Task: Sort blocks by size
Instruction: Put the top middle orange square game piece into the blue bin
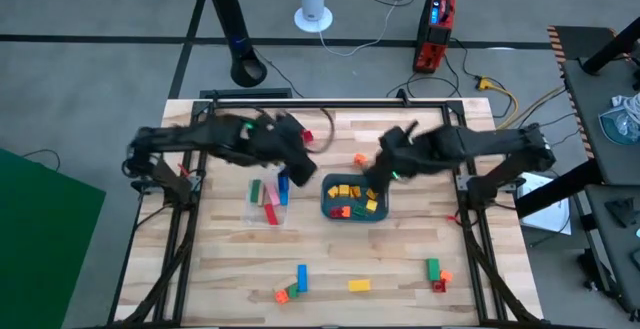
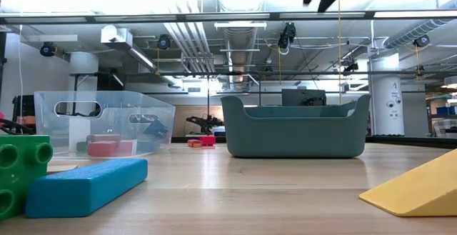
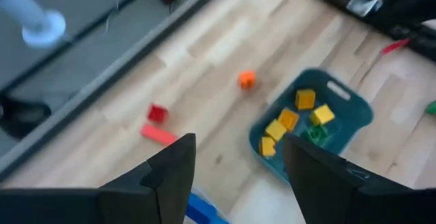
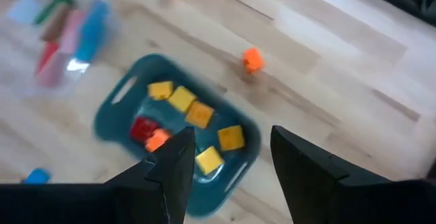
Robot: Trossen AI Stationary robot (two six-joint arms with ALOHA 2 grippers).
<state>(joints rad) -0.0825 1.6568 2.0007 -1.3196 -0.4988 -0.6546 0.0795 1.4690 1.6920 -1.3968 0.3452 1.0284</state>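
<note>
Above the teal tray's (image 1: 327,209) far rim, right claw hovers, and left claw (image 1: 303,169) hovers by the clear container, both spread, nothing held.

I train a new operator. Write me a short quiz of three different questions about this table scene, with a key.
1. True or false: both end effectors are open and empty.
2. Which container holds the longer bars? A) teal tray B) clear container C) neither
3. Fill in: the lone orange cube between the two arms lies on the ____, outside the tray.

Key
1. True. The left end effector and the right end effector both show spread fingers with nothing between them.
2. B. The clear container holds bars; the teal tray holds short cubes.
3. Table. The orange cube rests on the table.
</note>
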